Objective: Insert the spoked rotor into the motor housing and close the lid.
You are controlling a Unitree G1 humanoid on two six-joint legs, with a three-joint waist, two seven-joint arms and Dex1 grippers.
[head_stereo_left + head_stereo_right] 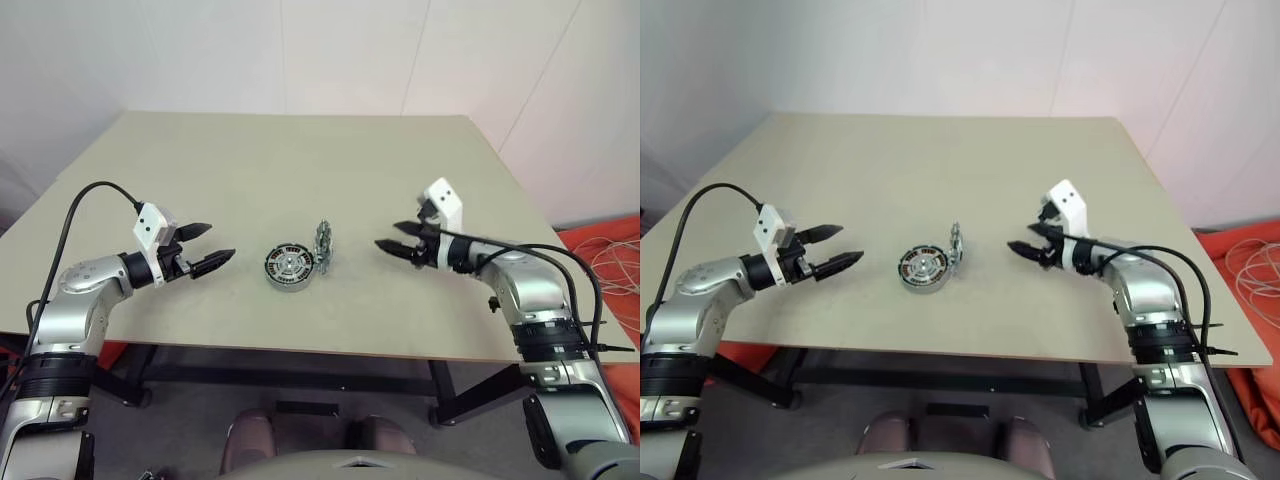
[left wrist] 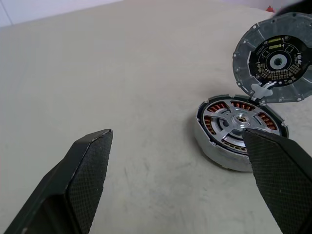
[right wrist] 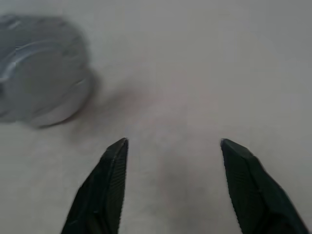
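The motor housing [image 1: 290, 268] lies mid-table, a shallow silver can with copper windings. Inside it sits the spoked rotor [image 2: 235, 120], its silvery spokes and hub lying over the copper. The lid [image 2: 273, 58] stands tilted up on edge at the housing's right side, its dark inner face turned toward the housing. My left gripper [image 1: 220, 241] hovers left of the housing, open and empty, with the housing just past one fingertip [image 2: 273, 161]. My right gripper [image 1: 388, 236] hangs right of the lid, open, with bare table between its fingers [image 3: 109, 185].
The beige table [image 1: 300, 160] stretches wide behind the parts. White walls rise beyond it. An orange cloth with white cables [image 1: 610, 250] lies on the floor at the right. A dark frame [image 1: 150, 370] runs under the table's front edge.
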